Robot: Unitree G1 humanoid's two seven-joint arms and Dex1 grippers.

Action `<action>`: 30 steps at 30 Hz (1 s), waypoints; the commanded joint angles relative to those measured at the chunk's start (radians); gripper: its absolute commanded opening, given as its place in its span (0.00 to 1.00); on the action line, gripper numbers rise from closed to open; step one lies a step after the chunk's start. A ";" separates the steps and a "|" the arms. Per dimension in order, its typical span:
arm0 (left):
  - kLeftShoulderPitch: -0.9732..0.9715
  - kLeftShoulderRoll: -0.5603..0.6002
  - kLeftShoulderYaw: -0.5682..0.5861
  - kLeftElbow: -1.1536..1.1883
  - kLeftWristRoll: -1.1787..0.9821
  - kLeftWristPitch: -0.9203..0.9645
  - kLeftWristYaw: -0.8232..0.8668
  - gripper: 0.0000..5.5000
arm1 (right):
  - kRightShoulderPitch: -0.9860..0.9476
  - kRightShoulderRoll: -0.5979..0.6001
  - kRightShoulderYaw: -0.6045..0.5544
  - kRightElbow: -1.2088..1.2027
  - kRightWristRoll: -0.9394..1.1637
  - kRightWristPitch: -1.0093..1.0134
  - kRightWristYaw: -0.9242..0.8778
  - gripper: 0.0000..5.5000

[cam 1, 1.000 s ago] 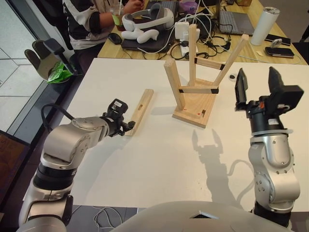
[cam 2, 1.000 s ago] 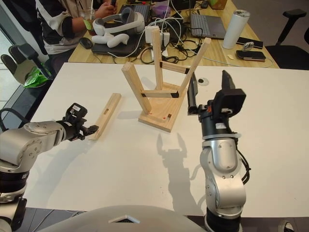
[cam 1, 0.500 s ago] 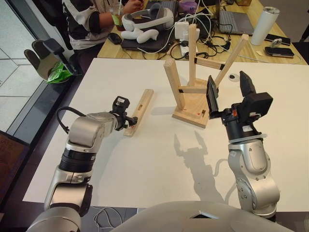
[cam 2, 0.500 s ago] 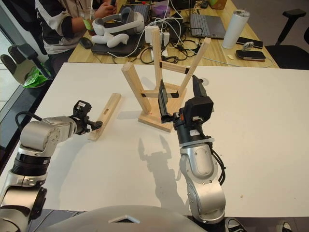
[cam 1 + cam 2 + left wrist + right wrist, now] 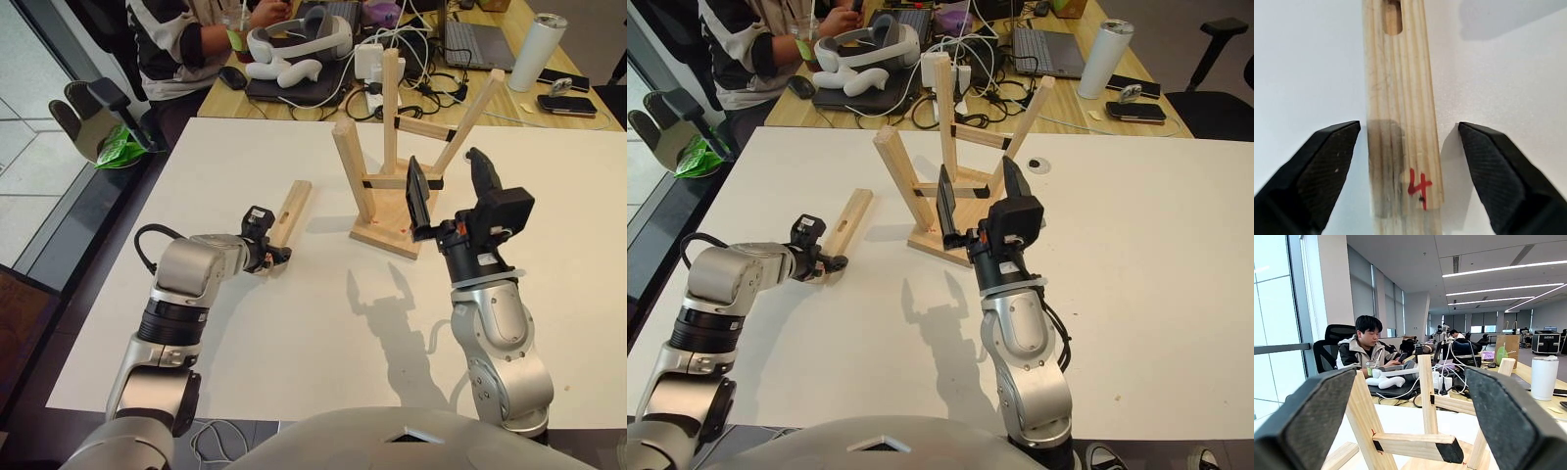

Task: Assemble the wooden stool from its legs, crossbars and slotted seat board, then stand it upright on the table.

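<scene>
A partly built stool (image 5: 397,186) stands upside down on the white table (image 5: 323,333), seat board down, three legs and crossbars pointing up. One loose wooden leg (image 5: 281,223) lies flat to its left, marked with a red number (image 5: 1418,186) at its near end. My left gripper (image 5: 270,258) is open at that near end, its fingers (image 5: 1327,166) on either side of the leg without touching it. My right gripper (image 5: 446,186) is open, held about level just in front of the stool's near right corner, fingertips pointing forward, nothing between them.
A wooden desk (image 5: 490,108) beyond the table's far edge holds a headset (image 5: 294,44), cables, a laptop and a white tumbler (image 5: 536,49). A person sits at that desk. A chair (image 5: 98,117) stands off the table's left side.
My right gripper has swung left toward the stool, from the right side of the table to just in front of it. My left gripper has edged up to the leg's near end.
</scene>
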 commanded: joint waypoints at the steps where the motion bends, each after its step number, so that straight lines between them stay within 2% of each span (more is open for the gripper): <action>1: 0.017 0.024 -0.004 -0.003 0.021 -0.029 -0.019 0.62 | -0.005 0.012 -0.005 0.003 -0.003 0.000 0.002 0.74; 9: 0.051 0.046 -0.005 -0.016 0.029 -0.073 -0.069 0.40 | -0.023 0.014 -0.028 0.014 0.007 0.003 0.012 0.74; 14: 0.058 0.052 0.010 -0.011 0.034 -0.106 -0.086 0.38 | -0.033 0.016 -0.045 0.018 0.014 0.007 0.022 0.74; 19: -0.010 0.113 0.095 0.048 0.102 -0.242 -0.051 0.37 | -0.078 0.027 -0.099 0.033 0.060 0.029 0.042 0.74; 25: -0.198 0.221 0.185 0.117 0.252 -0.502 0.045 0.37 | -0.232 0.064 -0.271 0.072 0.295 0.144 0.075 0.74; 28: -0.322 0.263 0.188 0.079 0.341 -0.739 0.085 0.37 | -0.404 -0.005 -0.421 0.113 0.439 0.209 0.109 0.74; 30: -0.387 0.269 0.178 0.044 0.378 -0.867 0.086 0.37 | -0.524 -0.068 -0.531 0.175 0.609 0.280 0.153 0.74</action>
